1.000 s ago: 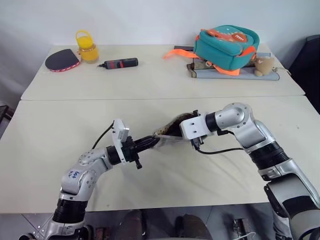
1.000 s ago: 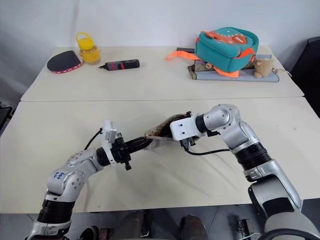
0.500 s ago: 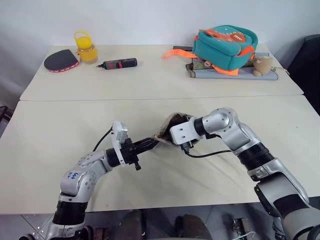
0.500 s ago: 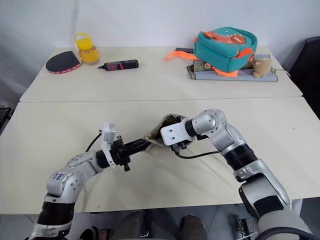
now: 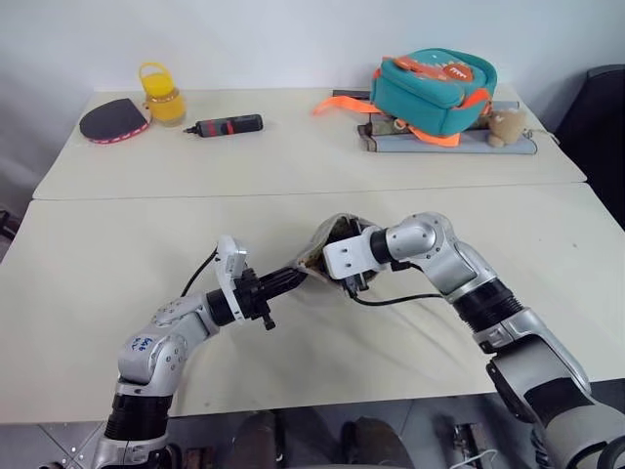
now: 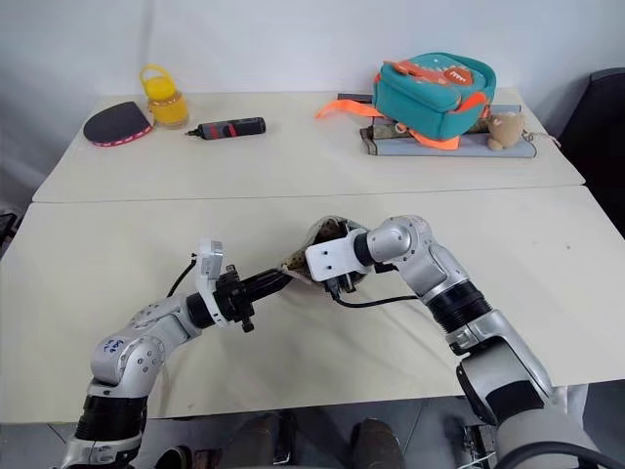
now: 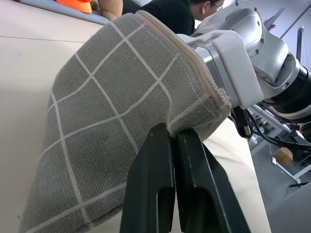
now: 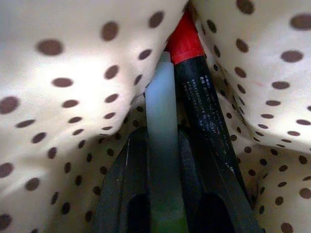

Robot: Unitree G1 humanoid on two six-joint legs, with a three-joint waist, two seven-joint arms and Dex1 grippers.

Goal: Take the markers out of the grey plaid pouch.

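The grey plaid pouch [image 5: 320, 246] hangs above the near table, between my two arms. My left gripper [image 7: 170, 134] is shut on the corner of its mouth edge and holds it up. My right gripper [image 8: 162, 132] reaches inside the pouch, against the dotted beige lining. Its black fingers [image 8: 127, 165] press on either side of a pale marker [image 8: 160, 107]. A dark marker with a red end [image 8: 203, 109] lies right beside the pale one, along the outside of one finger. From the head views, the right fingertips and the markers are hidden inside the pouch.
On the far table stand a teal backpack [image 5: 430, 83] on a grey flat case, a small plush bear [image 5: 503, 125], a black-and-red tool [image 5: 227, 125], a yellow container [image 5: 161, 93] and a dark paddle [image 5: 105, 119]. A seam [image 5: 195, 195] divides the two tables.
My right hand has moved left and slightly down, pushing further into the pouch mouth toward the left gripper. The left gripper has kept still, holding the pouch edge.
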